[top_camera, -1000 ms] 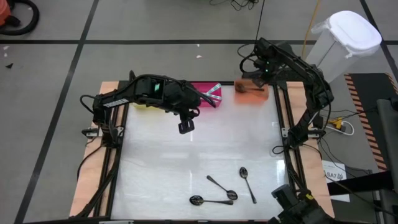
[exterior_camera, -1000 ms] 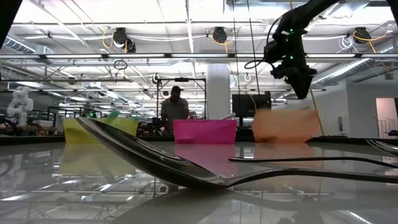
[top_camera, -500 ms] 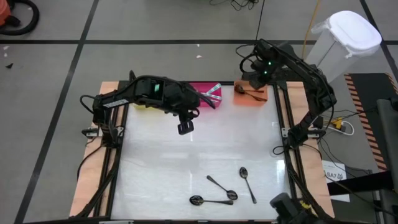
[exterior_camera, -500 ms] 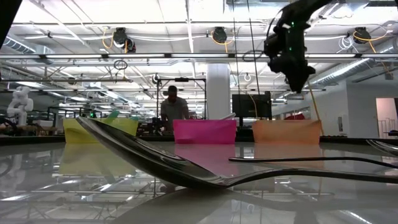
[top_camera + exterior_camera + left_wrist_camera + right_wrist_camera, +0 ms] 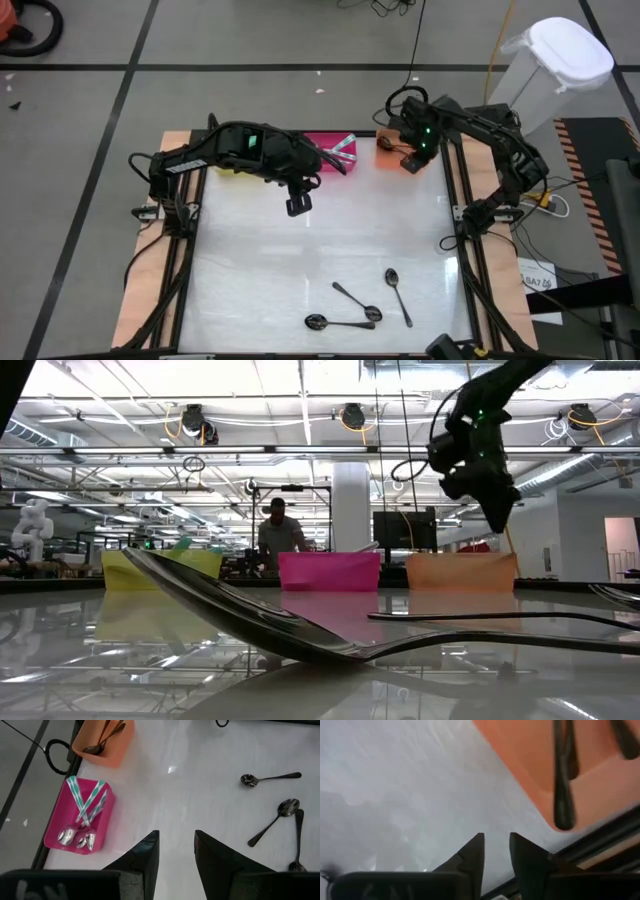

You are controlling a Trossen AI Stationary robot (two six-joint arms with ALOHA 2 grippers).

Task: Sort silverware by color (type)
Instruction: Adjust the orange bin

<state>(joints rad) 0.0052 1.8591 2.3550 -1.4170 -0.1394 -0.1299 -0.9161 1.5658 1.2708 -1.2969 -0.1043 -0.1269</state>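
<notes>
Now that the right gripper [image 5: 411, 163] has drawn back from over the orange bin [image 5: 392, 155], its dark spoon lies delivered inside.

Its fingers [image 5: 472, 854] stand a narrow gap apart with nothing between them (they have been closing as the arm withdraws), so one more dark piece looks sorted. Three dark spoons [image 5: 357, 305] lie loose on the table [image 5: 250, 260], well away from the orange bin toward the near edge. Beside that bin, the pink bin [image 5: 55, 827] holds the teal-handled spoons [image 5: 85, 812]. The left gripper [image 5: 298, 204] hovers near the pink bin, part open and empty.
</notes>
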